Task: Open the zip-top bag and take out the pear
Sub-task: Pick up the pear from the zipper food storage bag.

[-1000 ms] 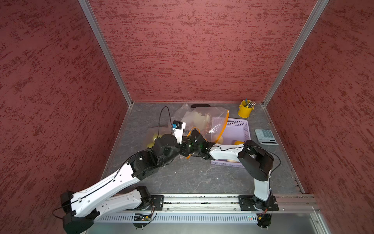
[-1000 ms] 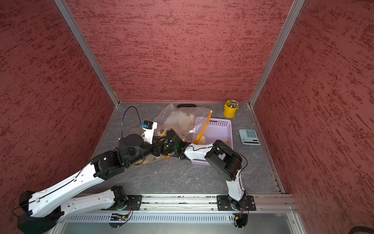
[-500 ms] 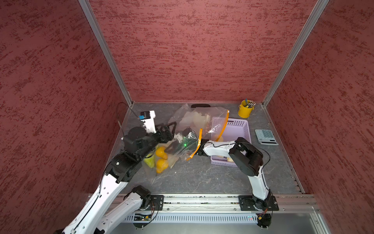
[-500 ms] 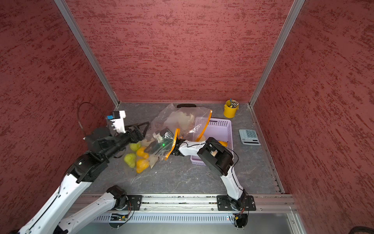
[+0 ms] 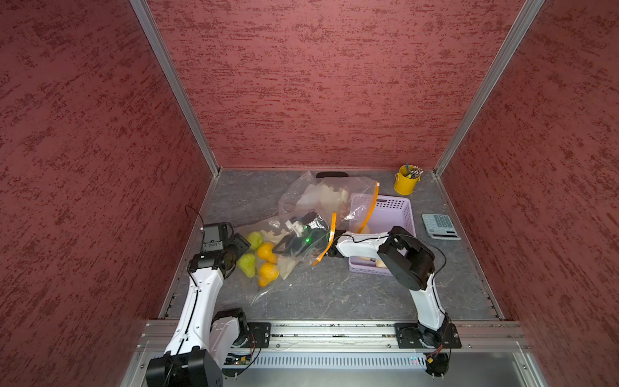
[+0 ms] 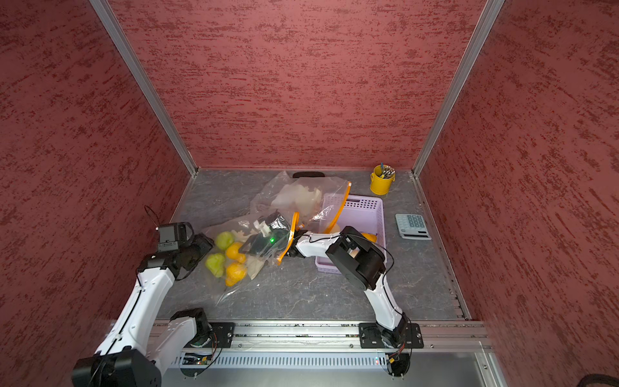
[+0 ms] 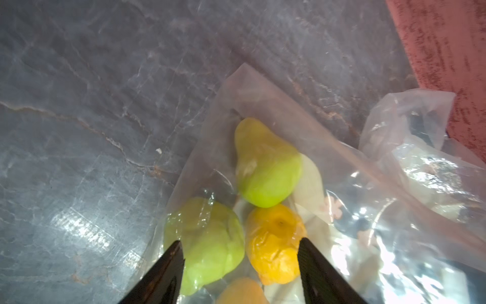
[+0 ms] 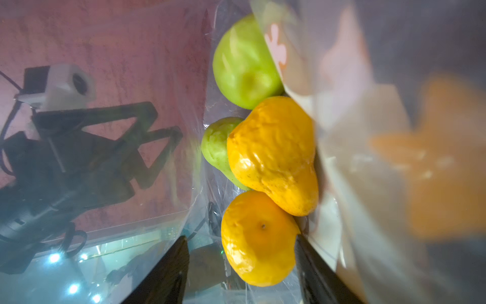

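Note:
The clear zip-top bag (image 5: 265, 291) lies left of centre, its orange zip mouth (image 5: 330, 239) gaping toward the right. Inside it lie two green pears (image 5: 248, 264) (image 7: 265, 168) and two yellow pears (image 5: 267, 252) (image 8: 273, 152). My right gripper (image 5: 279, 248) (image 8: 241, 237) reaches in through the mouth and stands open, a yellow pear (image 8: 256, 250) lying between its fingers with a gap on one side. My left gripper (image 5: 242, 244) (image 7: 240, 240) is open outside the bag's closed end, over a green pear (image 7: 207, 237) behind the plastic.
A second clear bag (image 5: 321, 197) with pale contents lies behind, draped onto a lavender basket (image 5: 397, 207). At the back right stand a yellow cup of pens (image 5: 406, 182) and a calculator (image 5: 440, 226). Red walls close in on the left, right and back.
Both grippers were shut together at the bag's mouth. The left has let go, swung left and opened; the right has opened and pushed into the bag, which now lies spread out.

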Robot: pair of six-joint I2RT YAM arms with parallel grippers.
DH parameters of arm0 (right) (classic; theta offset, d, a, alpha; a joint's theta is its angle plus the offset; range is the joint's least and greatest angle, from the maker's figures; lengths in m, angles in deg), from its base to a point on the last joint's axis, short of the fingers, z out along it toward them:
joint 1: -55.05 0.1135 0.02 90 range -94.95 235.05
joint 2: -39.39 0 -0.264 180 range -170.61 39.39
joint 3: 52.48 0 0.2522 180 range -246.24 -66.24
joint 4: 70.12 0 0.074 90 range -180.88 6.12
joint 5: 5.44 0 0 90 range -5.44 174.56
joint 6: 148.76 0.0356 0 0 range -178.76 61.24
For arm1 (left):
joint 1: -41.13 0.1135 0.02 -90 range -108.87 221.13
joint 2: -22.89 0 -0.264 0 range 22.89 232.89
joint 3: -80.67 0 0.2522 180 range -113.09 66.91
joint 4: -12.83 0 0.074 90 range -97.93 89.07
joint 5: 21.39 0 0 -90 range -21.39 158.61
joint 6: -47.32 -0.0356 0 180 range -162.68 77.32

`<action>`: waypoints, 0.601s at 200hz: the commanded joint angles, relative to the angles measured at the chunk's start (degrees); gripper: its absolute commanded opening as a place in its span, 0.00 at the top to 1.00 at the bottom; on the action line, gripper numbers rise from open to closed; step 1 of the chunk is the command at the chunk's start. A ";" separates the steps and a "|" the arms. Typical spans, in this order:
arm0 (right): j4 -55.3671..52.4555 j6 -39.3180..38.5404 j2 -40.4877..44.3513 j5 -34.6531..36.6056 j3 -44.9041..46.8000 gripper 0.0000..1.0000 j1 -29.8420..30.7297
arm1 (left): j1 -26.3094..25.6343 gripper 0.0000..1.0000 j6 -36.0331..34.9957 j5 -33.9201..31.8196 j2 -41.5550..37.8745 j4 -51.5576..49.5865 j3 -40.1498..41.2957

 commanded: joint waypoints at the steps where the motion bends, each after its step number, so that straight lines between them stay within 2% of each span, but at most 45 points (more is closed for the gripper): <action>1: -1.79 -3.24 -2.52 0.11 -2.09 0.28 0.14 | 1.40 0.34 0.43 -1.12 2.19 4.41 2.36; 14: -3.24 -4.46 -3.27 1.38 -3.34 0.26 0.15 | 1.54 0.38 0.20 -3.28 3.82 7.65 4.44; 26: -3.65 -4.81 -4.69 1.83 -4.71 0.24 0.15 | 1.31 0.43 0.42 -2.19 6.44 10.54 5.25; 47: -1.89 -4.68 -6.63 3.01 -5.93 0.22 0.15 | -1.95 0.50 0.60 0.33 14.14 14.30 3.67; 72: -2.31 -5.59 -6.99 5.53 -6.76 0.19 0.09 | -6.45 0.73 1.42 2.27 21.07 17.81 2.25; 99: -5.84 -7.57 -7.70 6.91 -9.05 0.18 0.15 | -9.81 0.74 1.08 3.87 23.23 20.82 2.00; 120: -5.22 -7.82 -8.38 7.38 -8.91 0.16 0.07 | -12.14 0.79 1.44 5.97 25.07 23.51 2.02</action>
